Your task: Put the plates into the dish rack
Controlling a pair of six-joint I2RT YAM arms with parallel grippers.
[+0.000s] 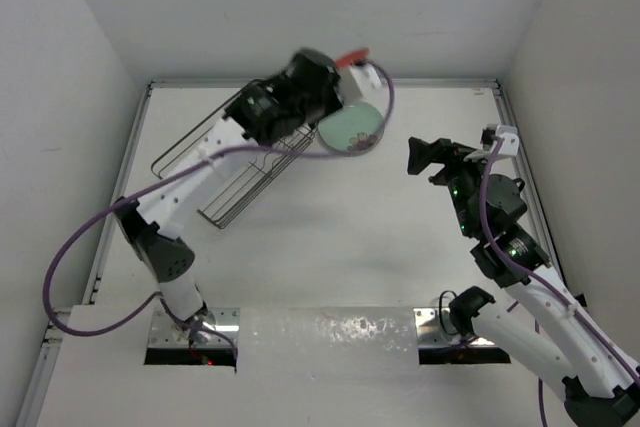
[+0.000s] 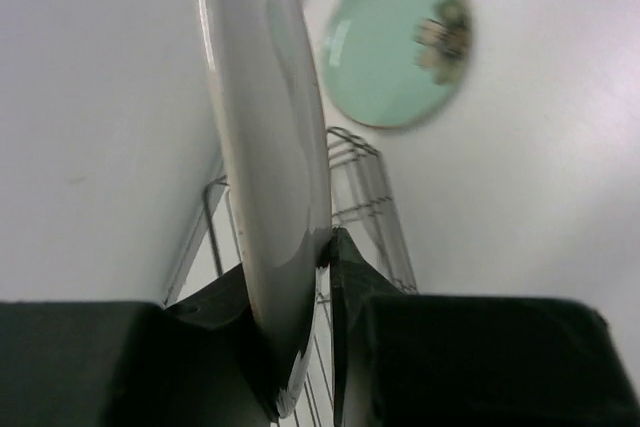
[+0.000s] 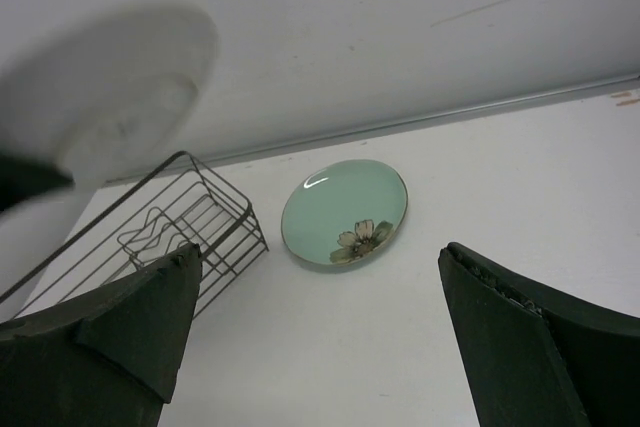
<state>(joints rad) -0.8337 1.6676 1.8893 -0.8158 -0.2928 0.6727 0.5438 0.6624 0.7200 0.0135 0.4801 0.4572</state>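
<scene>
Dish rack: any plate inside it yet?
No plate shows in the dish rack, just its own wires. The mint plate lies on the table beside it. The right gripper's jaws hide its near end.

Your top view is bright and even; the white table (image 1: 340,247) nearly washes out and shadows under the arms are faint. On the left wrist view the larger plate (image 2: 265,147) looms soft, a glare streak down its rim, and the mint plate (image 2: 395,42) is slightly blurred. On the right wrist view the larger plate smears grey; the mint plate is sharp.
</scene>
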